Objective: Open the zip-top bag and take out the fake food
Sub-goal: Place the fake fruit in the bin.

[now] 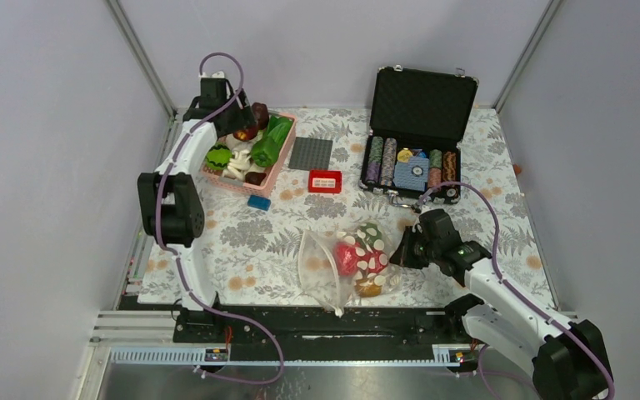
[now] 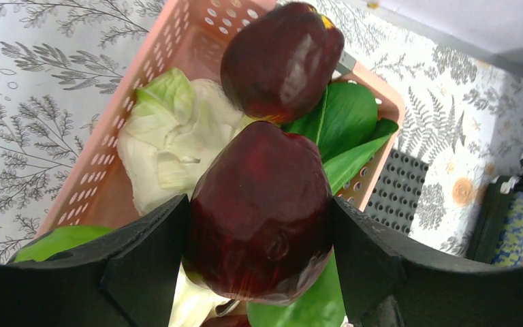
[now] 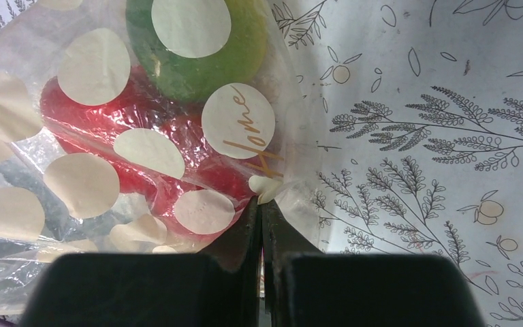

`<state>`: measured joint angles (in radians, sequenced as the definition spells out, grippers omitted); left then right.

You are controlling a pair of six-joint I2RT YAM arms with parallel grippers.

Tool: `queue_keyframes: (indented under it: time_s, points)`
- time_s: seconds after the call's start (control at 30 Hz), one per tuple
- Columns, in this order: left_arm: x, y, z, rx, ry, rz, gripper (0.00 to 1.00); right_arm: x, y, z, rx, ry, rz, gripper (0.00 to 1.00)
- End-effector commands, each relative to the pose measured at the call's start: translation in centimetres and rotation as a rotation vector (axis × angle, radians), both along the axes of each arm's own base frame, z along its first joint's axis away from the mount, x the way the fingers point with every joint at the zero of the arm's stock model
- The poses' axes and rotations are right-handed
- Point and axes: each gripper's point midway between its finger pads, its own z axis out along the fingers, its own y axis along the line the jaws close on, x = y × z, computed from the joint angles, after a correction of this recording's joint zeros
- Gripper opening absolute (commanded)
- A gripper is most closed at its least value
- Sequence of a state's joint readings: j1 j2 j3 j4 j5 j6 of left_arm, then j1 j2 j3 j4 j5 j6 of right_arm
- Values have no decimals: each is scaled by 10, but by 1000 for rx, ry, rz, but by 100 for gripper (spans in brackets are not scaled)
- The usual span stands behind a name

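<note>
One cream dot on the zip-top bag (image 3: 143,129) bears the gold script word "Home".

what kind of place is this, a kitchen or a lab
Probably a robot lab test cell, not a kitchen: left arm and right arm bolted to a table walled by plain grey panels, with props like a poker-chip case and plastic food in a pink basket.
</note>
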<state>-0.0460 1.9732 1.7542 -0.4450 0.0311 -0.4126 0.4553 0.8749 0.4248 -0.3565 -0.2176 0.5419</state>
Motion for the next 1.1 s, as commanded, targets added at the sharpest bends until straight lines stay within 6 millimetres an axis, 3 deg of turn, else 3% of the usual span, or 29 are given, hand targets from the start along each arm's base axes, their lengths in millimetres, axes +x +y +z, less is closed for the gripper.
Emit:
queue_keyframes:
  time_s: [0.0,0.5,0.77,1.07]
  points:
    - [15,-9,24,39,-84,-111,55,10,6,13,21,-47,21,0]
    - [31,-1,7,210,-100,-226,71,8,5,9,13,-39,28,0]
    - [39,-4,6,207,-113,-239,96,8,4,8,4,-32,28,0]
    - [37,-5,20,193,-136,-226,99,8,4,7,3,-29,29,0]
